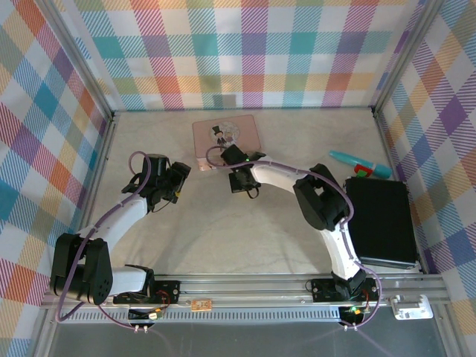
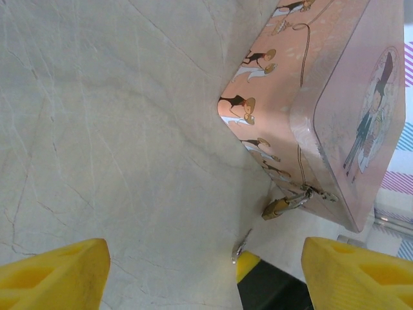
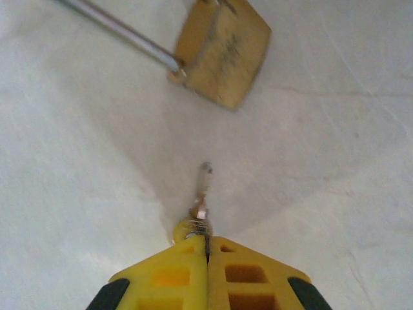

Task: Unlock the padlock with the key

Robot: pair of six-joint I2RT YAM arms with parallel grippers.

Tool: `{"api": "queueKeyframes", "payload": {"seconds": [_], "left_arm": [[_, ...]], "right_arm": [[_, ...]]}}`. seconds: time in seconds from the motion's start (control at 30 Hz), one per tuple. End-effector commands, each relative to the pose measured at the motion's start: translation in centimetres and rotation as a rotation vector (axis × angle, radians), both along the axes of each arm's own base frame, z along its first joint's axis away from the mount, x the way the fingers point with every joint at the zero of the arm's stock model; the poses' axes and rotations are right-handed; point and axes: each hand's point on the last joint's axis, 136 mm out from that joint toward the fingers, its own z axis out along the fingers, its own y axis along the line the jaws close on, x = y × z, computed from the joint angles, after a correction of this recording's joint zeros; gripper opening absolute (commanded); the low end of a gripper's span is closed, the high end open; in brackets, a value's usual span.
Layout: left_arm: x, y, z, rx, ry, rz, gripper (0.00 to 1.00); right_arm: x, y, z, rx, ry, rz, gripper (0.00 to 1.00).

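Holding the key (image 3: 204,190) by its head: right gripper (image 3: 206,240), yellow fingers pressed flat together, the blade sticking out ahead of the tips.

Key: thin, grey, very small. Its tip points toward the padlock (image 3: 222,55) and stops short of it, with bare table (image 1: 223,238) between the two. From the left wrist camera the same key (image 2: 241,246) shows as a sliver just below and left of the padlock (image 2: 276,208).

Padlock: brass body, silver shackle (image 3: 122,32). The shackle is hooked through the clasp (image 2: 316,192) on the side wall of the tin (image 2: 348,110). The body slants down toward the tabletop; whether it touches cannot be told.

Tin: pink, flat, rectangular, lid up. The lid is printed with a cartoon couple, the side walls with small figures. It lies at the far middle of the table (image 1: 225,134).

Left gripper (image 1: 177,181): left of the tin, aimed toward the padlock side. Its fingers (image 2: 58,271) are spread wide with nothing between them.

Right arm: reaches from the near right corner across to the tin's near edge.

Tool (image 1: 359,163): teal and red, pen-like, lying at the far right.

Box (image 1: 379,222): black, flat, along the right wall, just on the near side of the tool.

Walls (image 1: 245,52): plaid, on three sides.
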Motion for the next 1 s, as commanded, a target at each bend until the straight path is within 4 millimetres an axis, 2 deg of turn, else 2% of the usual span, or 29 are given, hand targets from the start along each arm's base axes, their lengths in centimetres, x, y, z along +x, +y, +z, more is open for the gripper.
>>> {"api": "queueKeyframes", "payload": {"seconds": [0.0, 0.27, 0.47, 0.6, 0.77, 0.97], "left_arm": [[0.2, -1.2, 0.7, -0.037, -0.013, -0.039, 0.77], [0.4, -7.2, 0.3, -0.151, -0.006, -0.142, 0.75], [1.2, -13.0, 0.9, -0.278, -0.001, -0.157, 0.74], [1.7, -16.8, 1.4, -0.409, 0.004, -0.098, 0.72], [2.4, -20.2, 2.0, -0.548, 0.04, -0.042, 0.72], [2.6, -23.1, 2.7, -0.661, 0.087, -0.032, 0.71]], "right_arm": [[0.2, -0.8, 3.4, 0.125, -0.008, 0.112, 0.0], [-2.9, -4.0, 6.5, 0.383, 0.076, 0.245, 0.0], [-4.1, -5.3, 10.3, 0.476, 0.064, 0.274, 0.0], [-4.7, -5.0, 12.7, 0.536, 0.049, 0.257, 0.0], [-5.2, -4.6, 14.9, 0.616, 0.016, 0.231, 0.0], [-5.8, -3.7, 15.6, 0.634, -0.015, 0.25, 0.0]]}}
